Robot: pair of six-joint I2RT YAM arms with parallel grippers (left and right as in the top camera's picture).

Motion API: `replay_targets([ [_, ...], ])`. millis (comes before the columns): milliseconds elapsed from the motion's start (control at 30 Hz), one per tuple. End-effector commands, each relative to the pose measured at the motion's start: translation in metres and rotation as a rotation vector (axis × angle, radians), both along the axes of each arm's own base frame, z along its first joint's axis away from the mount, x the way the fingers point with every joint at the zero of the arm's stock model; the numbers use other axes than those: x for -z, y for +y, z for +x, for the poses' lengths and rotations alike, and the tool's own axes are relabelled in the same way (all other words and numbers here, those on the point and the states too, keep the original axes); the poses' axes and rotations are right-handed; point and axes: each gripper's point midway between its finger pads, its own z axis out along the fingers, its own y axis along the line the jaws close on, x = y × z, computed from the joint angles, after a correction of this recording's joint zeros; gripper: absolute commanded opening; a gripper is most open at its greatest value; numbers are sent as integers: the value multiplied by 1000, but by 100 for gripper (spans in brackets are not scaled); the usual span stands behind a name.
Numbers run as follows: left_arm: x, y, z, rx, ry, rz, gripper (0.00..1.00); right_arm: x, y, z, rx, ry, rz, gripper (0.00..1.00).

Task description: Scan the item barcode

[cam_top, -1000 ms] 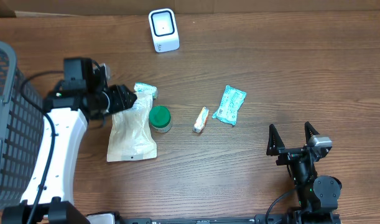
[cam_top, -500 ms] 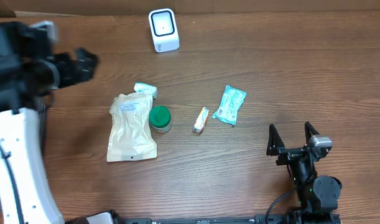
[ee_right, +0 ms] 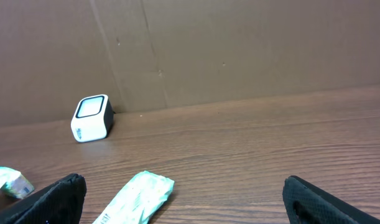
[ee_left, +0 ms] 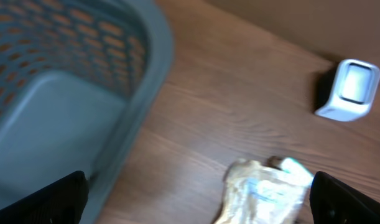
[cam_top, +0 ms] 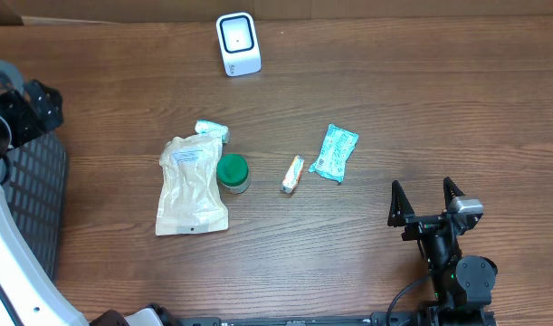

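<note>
Looking across the worktop (cam_top: 421, 100), I found my left pincer (cam_top: 42, 104) hanging over the grey mesh basket (cam_top: 36, 190) at my left edge, fingers spread wide and holding nothing. My right pincer (cam_top: 424, 195) sat low at my near right, also spread wide and empty.

Everything left to scan lay on the worktop between the two arms. The largest piece, a tan pouch (cam_top: 192, 188), lay flat to the right of my left pincer and nearer to me. Its long axis ran roughly from near to far, and its white label sat at the far end. My left arm was the closer one to it. The white scanner (cam_top: 238, 43) stood at the far edge, beyond the pouch and a little to its right, so I judged a lift would have to carry away from me.

A teal packet (cam_top: 335, 152) lay slanted, ahead and to the left of my right pincer, which was the nearer arm for it. A green-lidded jar (cam_top: 233, 172) touched the pouch's right side. A small white packet (cam_top: 212, 130) sat at the pouch's far corner, and a slim orange-and-white stick (cam_top: 293, 174) lay between jar and teal packet.

Print showed on the pouch label, but it was too small for me to read.
</note>
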Motion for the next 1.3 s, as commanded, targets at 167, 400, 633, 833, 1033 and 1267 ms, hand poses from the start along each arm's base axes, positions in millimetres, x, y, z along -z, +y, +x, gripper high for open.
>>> replay_targets([
  [167,-10,20,-12,-70,31,116,100,2,0,0,5,-3,-1,100],
  [400,-10,20,-12,-70,31,116,99,2,0,0,5,-3,-1,100],
  [633,-10,20,-12,-69,32,115,99,2,0,0,5,-3,-1,100],
  [833,-9,20,-12,-69,33,115,100,2,0,0,5,-3,-1,100],
  [1033,-9,20,-12,-69,33,115,100,2,-1,0,5,-3,-1,100],
  [1267,-9,20,-12,-69,33,114,100,0,1,0,-5,-6,48,100],
])
